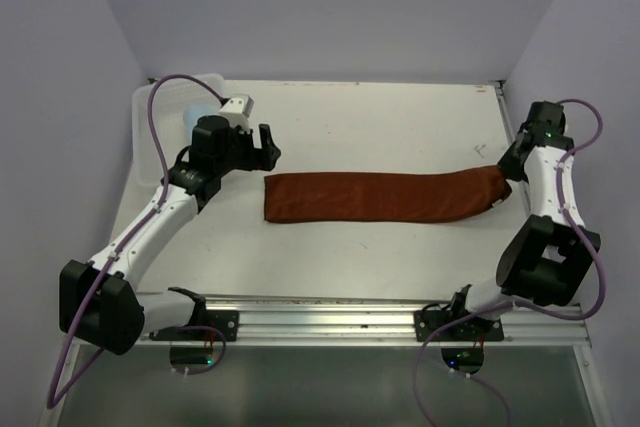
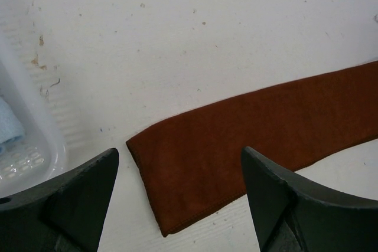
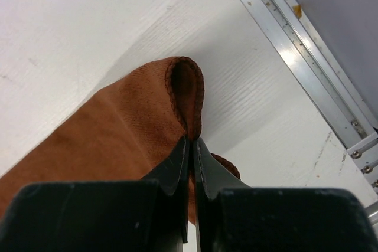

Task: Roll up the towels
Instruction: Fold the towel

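My right pincer [image 3: 190, 141] is pressed together on the puckered 3 o'clock end of the rust towel [image 1: 380, 197], stretched long across the surface [image 1: 350, 117], while my left pincer [image 2: 178, 151] hangs spread wide over its 9 o'clock end.

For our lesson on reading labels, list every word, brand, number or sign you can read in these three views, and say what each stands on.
No readable text in any view.
The long rust-brown cloth towel, the white plastic mesh basket and the white table carry no lettering.
A small dark mark on the table is too small to tell whether it is writing.
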Robot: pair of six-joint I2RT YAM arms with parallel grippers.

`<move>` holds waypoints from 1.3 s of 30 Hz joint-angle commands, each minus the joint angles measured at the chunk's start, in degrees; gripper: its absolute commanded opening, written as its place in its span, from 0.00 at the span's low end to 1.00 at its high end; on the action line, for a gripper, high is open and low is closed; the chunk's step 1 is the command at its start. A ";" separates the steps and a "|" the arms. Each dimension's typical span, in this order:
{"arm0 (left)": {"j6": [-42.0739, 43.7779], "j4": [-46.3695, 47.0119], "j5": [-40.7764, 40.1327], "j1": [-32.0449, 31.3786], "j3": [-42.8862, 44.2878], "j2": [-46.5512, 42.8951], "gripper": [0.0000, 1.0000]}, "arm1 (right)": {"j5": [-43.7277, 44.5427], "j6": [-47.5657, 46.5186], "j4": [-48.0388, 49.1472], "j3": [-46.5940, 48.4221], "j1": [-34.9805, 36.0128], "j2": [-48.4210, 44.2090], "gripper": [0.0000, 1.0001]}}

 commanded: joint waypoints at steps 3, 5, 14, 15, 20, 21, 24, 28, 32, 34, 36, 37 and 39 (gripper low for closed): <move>0.80 1.53 1.18 -0.33 -1.17 -0.40 0.88 | -2.38 -3.61 -2.18 5.68 5.34 -1.79 0.00; 0.80 1.53 1.27 -0.42 -1.17 -0.58 0.88 | -0.62 -5.29 -2.89 7.26 9.19 -1.53 0.00; 0.80 1.53 0.92 -0.68 -1.26 -1.02 0.88 | -2.71 -2.93 -6.41 15.79 23.68 2.60 0.00; 0.80 1.53 0.83 -0.68 -1.26 -1.02 0.88 | -2.72 -2.40 -6.67 16.32 25.02 3.13 0.00; 1.06 1.36 -0.22 -0.68 -1.26 -1.46 0.88 | -2.55 1.38 -6.15 19.31 34.24 7.34 0.00; 1.07 1.36 -0.66 -0.68 -1.26 -1.63 0.88 | -2.46 1.91 -6.24 19.83 35.31 7.96 0.00; 0.98 1.18 -2.15 -0.68 -1.43 -2.42 0.89 | -2.98 4.72 -5.89 21.51 39.62 10.24 0.00; 0.98 1.01 -4.00 -0.68 -1.52 -3.13 0.90 | -5.09 7.80 -4.57 23.44 45.58 12.09 0.00; 0.98 1.09 -4.35 -0.68 -1.78 -3.48 0.91 | -5.35 9.21 -4.22 25.98 49.63 14.29 0.00; 0.89 1.09 -4.35 -0.68 -1.78 -3.66 0.91 | -5.45 9.91 -4.48 28.00 51.83 15.95 0.00; 0.89 1.01 -4.53 -0.68 -1.87 -4.01 0.91 | -5.80 10.18 -4.83 29.76 53.33 17.27 0.00; 0.89 1.01 -4.62 -0.68 -1.96 -4.18 0.91 | -5.80 10.44 -4.92 31.60 54.82 18.85 0.00; 0.89 1.18 -4.79 -0.68 -2.05 -4.36 0.92 | -5.80 10.70 -5.70 33.63 56.06 20.61 0.00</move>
